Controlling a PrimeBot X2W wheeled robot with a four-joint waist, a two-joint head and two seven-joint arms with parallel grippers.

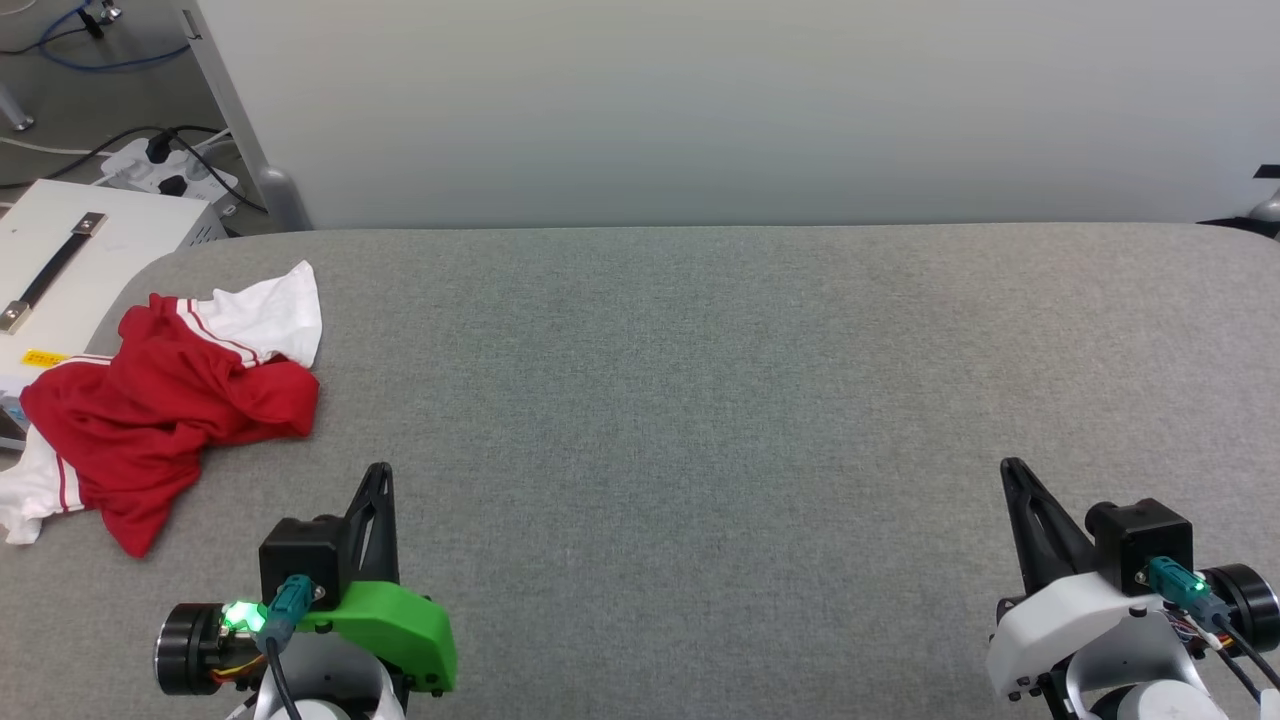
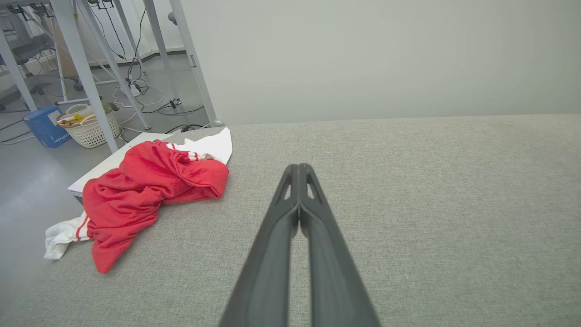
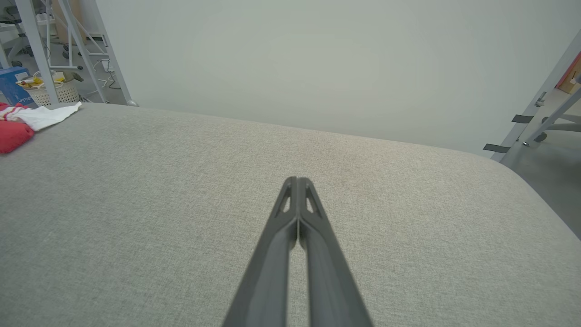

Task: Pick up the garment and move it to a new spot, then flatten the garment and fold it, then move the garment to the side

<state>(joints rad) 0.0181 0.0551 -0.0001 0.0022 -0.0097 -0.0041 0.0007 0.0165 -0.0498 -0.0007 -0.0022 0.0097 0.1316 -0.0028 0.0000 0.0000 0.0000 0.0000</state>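
Head view: you're looking at the red T-shirt (image 1: 165, 400) lying crumpled at the desk's (image 1: 700, 400) left edge, one white sleeve hanging off. It's sitting ahead-left of the left hand (image 1: 380, 475), well apart from the right hand (image 1: 1010, 468), so the left arm's nearer. Long axis is running near-left to far-right.
Left wrist view: fingers are pressing together, holding nothing; T-shirt (image 2: 145, 190) is lying up-left.
Right wrist view: same, closed & empty; T-shirt (image 3: 16, 125) at far left.
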